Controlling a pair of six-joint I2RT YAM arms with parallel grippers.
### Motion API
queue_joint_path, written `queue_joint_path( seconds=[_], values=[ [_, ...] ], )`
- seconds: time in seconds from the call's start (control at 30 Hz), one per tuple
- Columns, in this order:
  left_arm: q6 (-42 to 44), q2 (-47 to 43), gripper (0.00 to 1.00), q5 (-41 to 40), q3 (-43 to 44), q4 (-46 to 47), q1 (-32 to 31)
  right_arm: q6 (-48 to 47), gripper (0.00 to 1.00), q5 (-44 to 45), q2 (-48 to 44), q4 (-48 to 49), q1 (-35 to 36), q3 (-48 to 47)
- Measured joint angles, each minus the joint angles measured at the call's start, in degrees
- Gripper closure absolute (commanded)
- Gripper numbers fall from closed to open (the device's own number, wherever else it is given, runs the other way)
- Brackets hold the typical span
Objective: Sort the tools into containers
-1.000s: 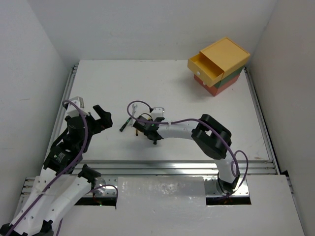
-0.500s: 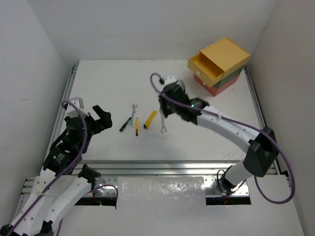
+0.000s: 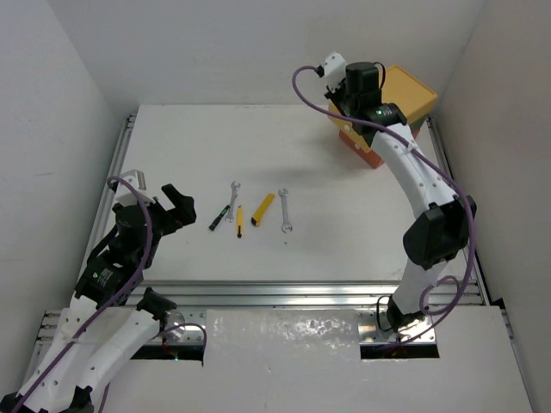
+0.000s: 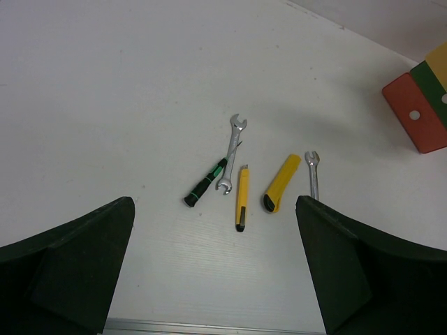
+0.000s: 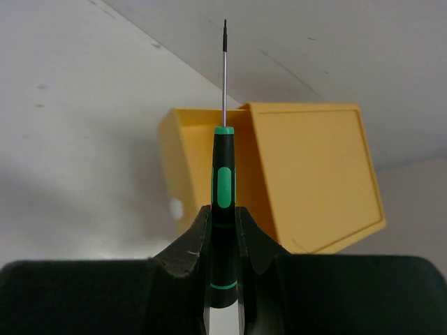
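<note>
Carrying step, by the look of it. Pinching a black-green screwdriver (image 5: pixel 223 183) by the handle in the right hand (image 5: pixel 223 220), shaft pointing straight ahead at the yellow drawer (image 5: pixel 199 150). Holding it high over the far right corner of the worktop (image 3: pixel 336 181), above the stack (image 3: pixel 415 95), likely to clear the drawer's front wall before dropping the tool in. Note the yellow drawer on top pulled out, open from above and so ready to receive, with the green drawer (image 4: pixel 438 75) and red drawer (image 4: pixel 412 115) beneath shut. Cannot see into the open one, so no telling its contents.

Resting the left hand (image 3: pixel 175 206) near the left edge, spread wide with nothing between the fingers (image 4: pixel 77 262), aimed at the remaining tools as if waiting its turn. Laid out side by side left of the middle, toward the near edge: a second screwdriver (image 4: pixel 206 183) lying against a wrench (image 4: pixel 232 150), then a thin yellow cutter (image 4: pixel 242 199), a thicker one and another wrench (image 4: pixel 313 173), all apart from the hand. Five left to sort, then, and well apart from the stack, so expect a long carry for each.
</note>
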State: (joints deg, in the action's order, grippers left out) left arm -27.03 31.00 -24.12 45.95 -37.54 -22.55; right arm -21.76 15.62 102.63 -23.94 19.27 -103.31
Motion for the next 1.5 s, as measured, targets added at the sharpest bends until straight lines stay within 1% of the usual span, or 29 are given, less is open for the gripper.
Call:
queue_joint_path(
  seconds=[0.07, 0.1, 0.2, 0.23, 0.27, 0.37, 0.47, 0.57, 0.63, 0.67, 0.7, 0.73, 0.77, 0.8, 0.83, 0.87, 0.93, 0.97, 1.0, 1.07, 1.17, 1.3, 1.33, 1.37, 1.5],
  values=[
    [-0.02, 0.00, 0.00, -0.02, 0.00, 0.00, 0.00, -2.40, 0.99, -0.04, 3.26, -0.70, -2.43, -3.43],
    [0.00, 0.00, 0.00, -0.02, 0.00, 0.00, 0.00, -3.39, 0.97, 0.02, 4.92, -1.09, -3.43, -5.16],
    [0.00, 0.11, 0.00, 0.00, 0.00, 0.00, 0.00, -4.61, 0.85, -0.09, 7.52, -1.55, -5.88, -6.86],
    [0.00, 0.28, 0.00, 0.00, 0.00, 0.00, 0.00, -4.81, 0.70, -0.20, 8.09, -2.19, -6.47, -6.91],
    [0.00, 0.46, 0.00, 0.00, 0.00, 0.00, 0.00, -4.66, 0.60, -0.24, 8.55, -2.58, -6.73, -7.02],
    [0.00, 1.53, 0.00, 0.02, 0.00, 0.02, 0.00, -4.68, 0.52, -0.39, 10.01, -3.76, -6.86, -7.82],
    [0.04, 3.26, 0.00, 0.50, 0.00, 0.04, 0.00, -2.97, 0.40, -1.53, 10.73, -6.01, -6.71, -8.79],
    [0.37, 6.14, 0.00, 1.79, 0.09, 0.26, 0.00, -1.27, 0.35, -2.49, 10.84, -8.46, -6.43, -11.43],
    [0.83, 10.05, 0.00, 3.06, 0.70, 0.46, 0.00, 1.55, 0.33, -3.23, 10.47, -9.84, -6.21, -13.90],
    [1.11, 12.70, 0.00, 4.26, 1.25, 0.83, 0.00, 2.99, 0.20, -3.87, 9.92, -10.36, -5.99, -14.60],
    [1.44, 15.65, 0.00, 5.88, 1.84, 1.25, 0.00, 6.21, 0.10, -5.01, 8.57, -11.04, -5.84, -14.67],
    [1.90, 19.17, 0.00, 7.56, 2.91, 1.68, 0.00, 9.01, 0.10, -6.91, 6.56, -11.34, -5.64, -13.35],
    [2.51, 22.53, 0.01, 9.27, 4.11, 2.29, 0.00, 11.96, 0.10, -9.40, 3.30, -10.93, -5.27, -10.01],
    [3.02, 26.67, 0.07, 10.60, 5.68, 2.49, 0.02, 14.32, 0.11, -11.63, -0.59, -10.84, -4.70, -6.16],
    [3.93, 31.85, 0.10, 12.28, 8.31, 2.45, 0.20, 17.00, 0.11, -14.27, -6.03, -9.62, -3.52, 0.15],
    [4.85, 37.77, 0.15, 13.81, 10.97, 3.10, 0.63, 19.08, 0.11, -16.33, -11.50, -9.33, -1.90, 5.75],
    [6.86, 47.08, 0.22, 16.72, 15.19, 3.30, 1.79, 22.82, 0.12, -19.63, -21.33, -5.95, 2.10, 17.05],
    [7.52, 49.88, 0.26, 17.53, 16.15, 3.50, 2.47, 24.48, 0.12, -21.66, -25.24, -5.18, 4.15, 21.53],
    [8.39, 55.84, 0.28, 19.89, 17.90, 3.58, 4.79, 26.32, 0.12, -23.89, -29.31, -3.63, 6.49, 26.58],
    [9.40, 61.26, 0.32, 21.88, 18.18, 3.87, 7.45, 29.11, 0.12, -27.26, -34.14, -1.16, 8.83, 34.27],
    [10.43, 68.08, 0.32, 23.45, 18.16, 2.80, 10.32, 32.09, 0.12, -29.99, -36.35, 0.96, 9.16, 42.47],
    [11.04, 71.17, 0.33, 23.87, 18.16, 2.03, 10.45, 33.79, 0.12, -32.06, -35.52, 1.62, 9.33, 47.67],
    [11.19, 71.28, 0.35, 23.89, 18.18, 2.01, 10.45, 34.03, 0.12, -32.70, -35.43, 1.81, 9.38, 48.33],
    [11.30, 71.34, 0.41, 23.93, 18.18, 2.05, 10.43, 34.25, 0.12, -33.22, -35.41, 1.99, 9.38, 48.68],
    [11.72, 72.54, 0.49, 23.21, 18.16, 2.16, 10.19, 34.91, 0.12, -35.30, -35.58, 3.91, 9.40, 48.87]
  ],
)
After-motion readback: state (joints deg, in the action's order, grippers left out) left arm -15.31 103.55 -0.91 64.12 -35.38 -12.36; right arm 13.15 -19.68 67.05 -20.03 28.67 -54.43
